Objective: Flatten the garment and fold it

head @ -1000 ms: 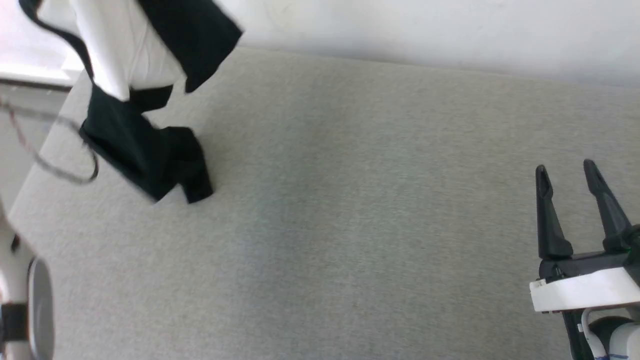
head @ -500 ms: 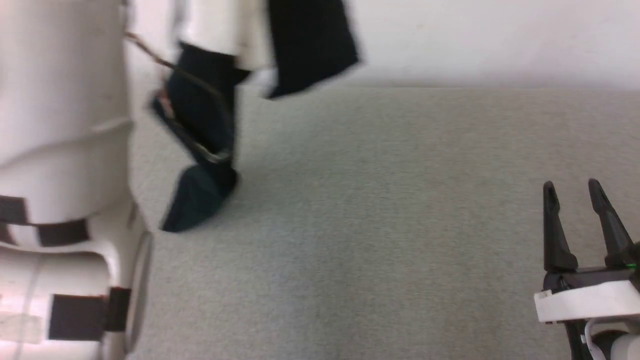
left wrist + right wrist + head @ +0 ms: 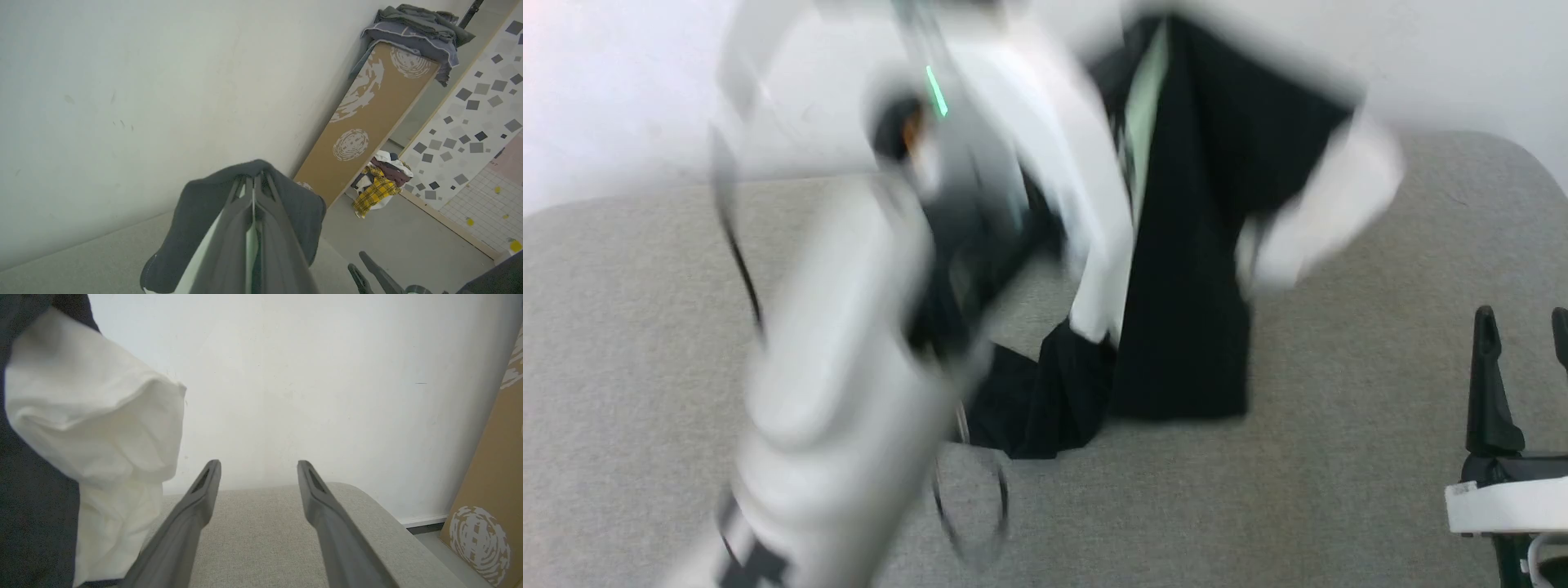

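**Garment up in one gripper, not yet spread**

We have the garment hanging bunched above the grey surface, near the middle of the head view. It is a tangle of black sleeve and white body. Its lowest black end rests on the surface, while the rest hangs clear with only its top against the pale wall. The head view is badly smeared, so we cannot pick out the neckband or any print.

Our left gripper is pressed together on the cloth. In its wrist view, dark fabric drapes over the fingertips and a thin pale sliver shows between them. The left arm crosses the head view as a pale blur in front of the garment.

Our right gripper is spread wide and holds nothing. It sits low at the right, over the surface and well apart from the cloth. Its wrist view shows a white fold of the garment off to its left.

We judge the flattening to be in hand, with no folding begun. Next we need a second hold: the right gripper should reach in and take a free edge, a hem or a shoulder, away from the left pinch. Then both can draw apart and lay the body down flat. We expect the sleeves to twist under the body unless they are drawn clear.
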Tool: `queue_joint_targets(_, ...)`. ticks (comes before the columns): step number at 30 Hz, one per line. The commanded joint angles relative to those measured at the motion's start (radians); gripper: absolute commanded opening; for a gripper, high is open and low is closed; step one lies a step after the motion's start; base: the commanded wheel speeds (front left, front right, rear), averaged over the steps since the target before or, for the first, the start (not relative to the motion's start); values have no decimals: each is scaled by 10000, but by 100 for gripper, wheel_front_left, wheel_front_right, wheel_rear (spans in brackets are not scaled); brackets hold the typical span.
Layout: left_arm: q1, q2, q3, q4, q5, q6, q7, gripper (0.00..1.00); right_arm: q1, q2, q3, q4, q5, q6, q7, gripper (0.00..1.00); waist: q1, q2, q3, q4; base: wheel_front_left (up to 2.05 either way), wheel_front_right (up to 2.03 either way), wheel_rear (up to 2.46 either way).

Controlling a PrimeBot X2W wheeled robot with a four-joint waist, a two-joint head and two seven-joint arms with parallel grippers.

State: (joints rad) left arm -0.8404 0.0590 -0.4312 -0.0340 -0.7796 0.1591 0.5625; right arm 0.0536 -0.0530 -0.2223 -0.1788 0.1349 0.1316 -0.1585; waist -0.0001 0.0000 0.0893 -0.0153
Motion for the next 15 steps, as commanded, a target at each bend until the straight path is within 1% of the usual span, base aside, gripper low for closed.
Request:
queue_joint_targets(1,357,-14,-72,-55,91,21,-121,0,113,27,-11,-41,59,-9,24,100,1,0,39,-80,0,0,0)
queue_joint_targets(3,1455,229,-639,-129,476,-86,-417,0,159,28,-27,-129,51,-9,74,100,1,0,97,-126,0,0,0)
queue_joint_targets(6,2876,577,-1103,89,952,-13,-993,0,195,28,-28,-269,34,-9,159,100,1,0,253,-152,0,0,0)
queue_joint_targets(8,3638,705,-1268,439,1069,68,-1285,0,180,28,-20,-344,24,-9,198,100,1,0,372,-148,0,0,0)
queue_joint_targets(10,4145,970,-1552,908,1370,55,-1459,0,151,28,-19,-406,17,-9,231,100,1,0,491,-133,0,0,0)
queue_joint_targets(12,4492,1110,-1745,1384,1547,32,-1628,0,96,28,0,-446,3,-9,261,100,1,0,588,-111,0,0,0)
queue_joint_targets(13,4598,1145,-1860,1585,1599,-46,-1689,0,72,28,4,-457,-2,-9,273,100,1,0,626,-92,0,0,0)
queue_joint_targets(15,4762,997,-1846,1877,1471,-62,-1873,0,38,28,-5,-464,-3,-9,293,100,1,0,671,-35,0,0,0)
